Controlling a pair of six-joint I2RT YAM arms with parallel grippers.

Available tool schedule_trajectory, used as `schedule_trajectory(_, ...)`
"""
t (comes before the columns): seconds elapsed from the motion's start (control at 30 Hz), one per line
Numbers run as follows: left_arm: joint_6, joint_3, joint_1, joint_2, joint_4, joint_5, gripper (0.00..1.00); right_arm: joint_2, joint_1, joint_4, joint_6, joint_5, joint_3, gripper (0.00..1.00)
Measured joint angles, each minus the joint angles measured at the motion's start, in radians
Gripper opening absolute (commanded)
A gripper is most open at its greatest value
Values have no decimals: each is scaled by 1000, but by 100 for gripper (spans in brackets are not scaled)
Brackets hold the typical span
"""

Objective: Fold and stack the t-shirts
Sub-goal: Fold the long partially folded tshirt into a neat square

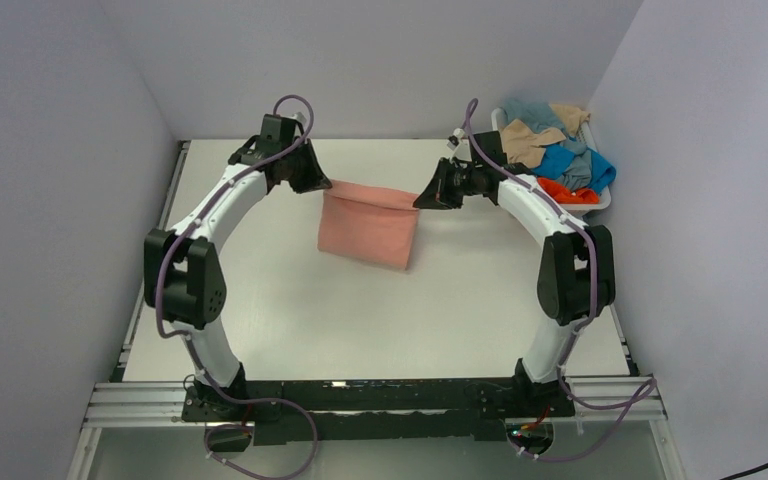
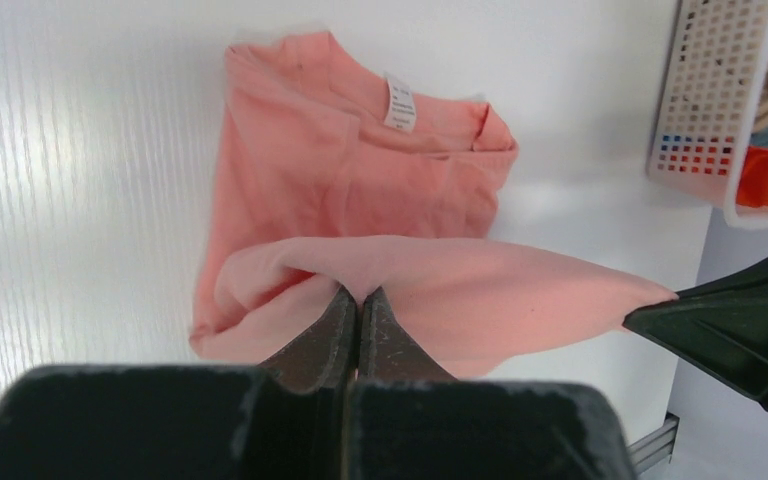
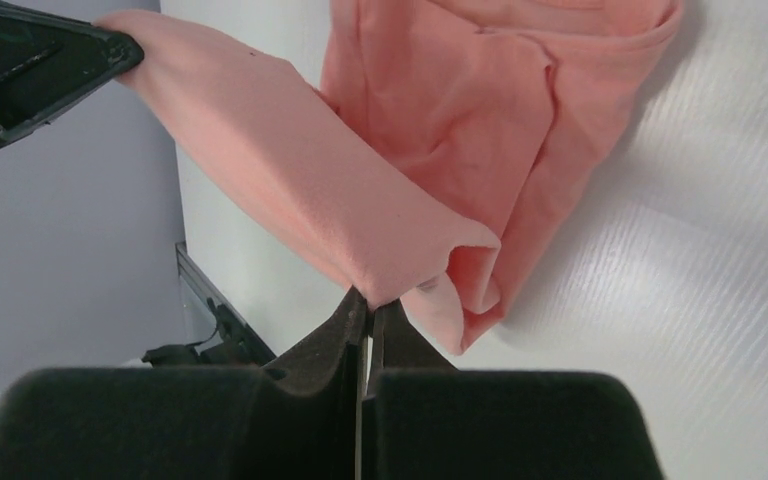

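Note:
A salmon pink t-shirt (image 1: 370, 225) hangs stretched between my two grippers above the middle of the table, its lower part resting on the surface. My left gripper (image 1: 322, 185) is shut on the shirt's left upper corner (image 2: 360, 262). My right gripper (image 1: 422, 200) is shut on the right upper corner (image 3: 400, 255). The collar with its white label (image 2: 399, 103) lies flat on the table below the lifted edge. More t-shirts, orange (image 1: 567, 190), bright blue (image 1: 570, 160), tan (image 1: 525, 142) and grey-blue (image 1: 530, 110), are heaped at the far right.
A white plastic basket (image 2: 705, 95) at the table's far right corner holds the heaped shirts. Grey walls enclose the table on the left, back and right. The arm bases sit on a black rail (image 1: 380, 395) at the near edge.

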Motion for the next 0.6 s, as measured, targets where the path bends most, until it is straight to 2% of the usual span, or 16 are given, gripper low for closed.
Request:
schedule_trajectory(0.3,23,93,2,188,3,-18,0,196,-34,35,0,-23,100,0)
schedule_trajectory(0.33,23,105,3,210,2,-18,0,231,-37,39,0,-22,122,4)
schedule_trajectory(0.37,23,115,3,225,3,-18,6,253,-40,47,0,-21,133,10)
schedule_trajectory(0.4,22,131,4,245,2,-18,19,278,-43,56,0,-21,145,16)
schedule_trajectory(0.43,21,151,5,265,0,-18,37,298,-46,61,1,-21,154,27)
schedule_trajectory(0.47,21,178,5,287,-6,-18,50,327,-50,58,-2,-23,178,46)
schedule_trajectory(0.5,29,203,5,306,-10,-21,67,358,-53,51,-7,-22,211,80)
schedule_trajectory(0.53,28,235,7,326,-21,-26,91,384,-58,43,-9,-19,246,97)
schedule_trajectory(0.57,22,272,11,347,-27,-31,98,426,-65,18,-31,-15,312,99)
schedule_trajectory(0.6,32,290,14,356,-29,-35,99,452,-71,12,-41,-9,352,100)
